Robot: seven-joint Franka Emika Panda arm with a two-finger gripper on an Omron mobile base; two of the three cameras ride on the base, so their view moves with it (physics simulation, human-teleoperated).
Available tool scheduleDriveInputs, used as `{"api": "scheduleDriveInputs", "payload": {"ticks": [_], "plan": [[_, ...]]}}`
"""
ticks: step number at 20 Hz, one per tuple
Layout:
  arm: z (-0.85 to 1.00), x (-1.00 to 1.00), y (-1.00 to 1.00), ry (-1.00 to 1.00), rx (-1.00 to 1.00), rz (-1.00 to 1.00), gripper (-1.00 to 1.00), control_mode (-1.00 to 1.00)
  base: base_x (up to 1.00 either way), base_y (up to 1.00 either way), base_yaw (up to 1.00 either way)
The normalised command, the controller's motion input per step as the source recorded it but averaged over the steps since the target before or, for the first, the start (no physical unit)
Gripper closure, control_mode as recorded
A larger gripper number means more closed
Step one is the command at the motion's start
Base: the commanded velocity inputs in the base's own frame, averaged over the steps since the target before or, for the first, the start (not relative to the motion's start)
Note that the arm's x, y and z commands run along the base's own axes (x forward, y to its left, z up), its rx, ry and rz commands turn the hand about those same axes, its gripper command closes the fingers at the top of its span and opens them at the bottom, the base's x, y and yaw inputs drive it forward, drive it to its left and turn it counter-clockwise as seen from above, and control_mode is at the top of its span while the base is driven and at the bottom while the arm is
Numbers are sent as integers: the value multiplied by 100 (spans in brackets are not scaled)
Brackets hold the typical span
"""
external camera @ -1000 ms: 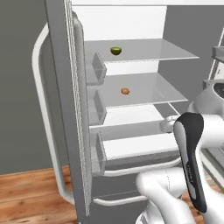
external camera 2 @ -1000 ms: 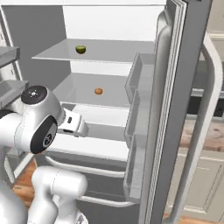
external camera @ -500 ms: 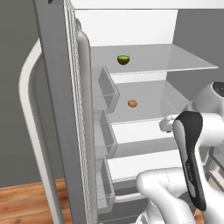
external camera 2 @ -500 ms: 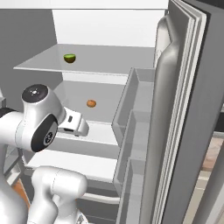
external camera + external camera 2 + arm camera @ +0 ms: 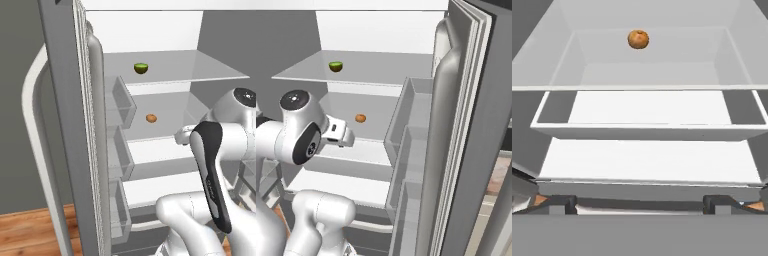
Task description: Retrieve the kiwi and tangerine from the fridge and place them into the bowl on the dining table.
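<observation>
The fridge (image 5: 70, 125) (image 5: 476, 150) stands open, its white shelves bare except for two fruits. A green kiwi (image 5: 141, 68) (image 5: 335, 66) rests on the upper glass shelf. The small orange-brown tangerine (image 5: 151, 118) (image 5: 360, 118) (image 5: 638, 39) lies on the shelf below, around the middle. My gripper (image 5: 639, 205) is open and holds nothing. It hangs in front of the lower shelves, short of the tangerine and below its level. The hand (image 5: 338, 132) sits just outside the shelf front. The bowl and the dining table are out of view.
Door bins (image 5: 120, 105) (image 5: 406, 130) jut inward on both sides of the opening. A white drawer (image 5: 647, 130) sits under the tangerine's shelf. The curved white handle (image 5: 30, 125) and wood floor (image 5: 30, 230) lie to the left.
The base has driven toward the fridge, so the whole interior looks larger and nearer. The fruits have kept their places on the shelves and the gripper has stayed open.
</observation>
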Motion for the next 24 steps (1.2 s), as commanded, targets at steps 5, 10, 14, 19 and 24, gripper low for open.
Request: {"api": "scheduleDriveInputs", "payload": {"ticks": [5,10,14,19,24], "plan": [[45,3,27,-13,-2,9,-100,-100,0,0,0],[43,5,21,-18,0,13,-100,-100,0,0,0],[57,13,21,-14,0,12,-100,-100,0,0,0],[53,34,24,-13,0,15,-100,-100,0,0,0],[37,39,27,0,0,1,-100,-100,0,0,0]]}}
